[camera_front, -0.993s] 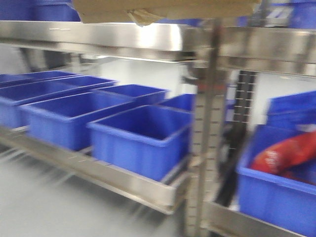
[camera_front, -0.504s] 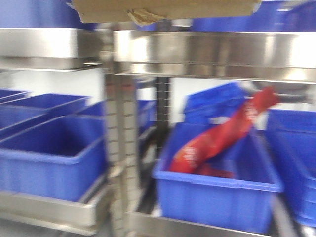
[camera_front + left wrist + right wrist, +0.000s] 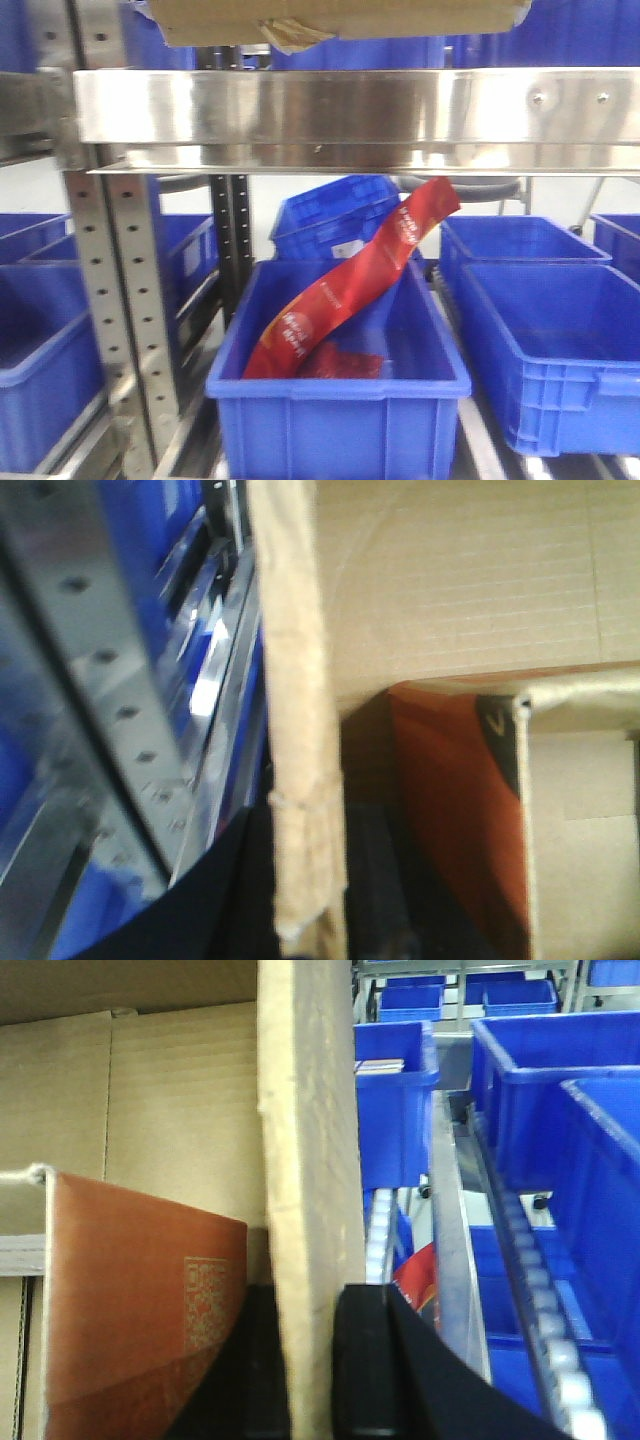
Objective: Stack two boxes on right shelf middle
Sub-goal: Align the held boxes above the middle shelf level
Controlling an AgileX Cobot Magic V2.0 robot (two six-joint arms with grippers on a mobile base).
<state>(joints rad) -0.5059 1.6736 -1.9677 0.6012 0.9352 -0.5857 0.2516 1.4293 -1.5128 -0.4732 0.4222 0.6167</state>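
Observation:
The underside of a brown cardboard box (image 3: 330, 20) fills the top edge of the front view, a curl of yellowish tape (image 3: 288, 34) hanging from it, just above the shiny steel beam of the shelf (image 3: 330, 105). In the left wrist view my left gripper (image 3: 305, 885) is shut on the box's upright side wall (image 3: 295, 680), with a black finger on either side. My right gripper (image 3: 310, 1365) pinches the opposite wall (image 3: 305, 1110) the same way. An orange-brown package (image 3: 140, 1310) lies inside the box.
A perforated grey upright (image 3: 120, 300) stands at the left under the beam. Below it, a blue bin (image 3: 340, 410) holds a long red packet (image 3: 350, 290). Further blue bins (image 3: 545, 340) sit to its right, behind and at the far left.
The view has swung right along the racks: the upright slid from centre-right to the left, and the bin with the red packet is now centred. The box stays at the top edge.

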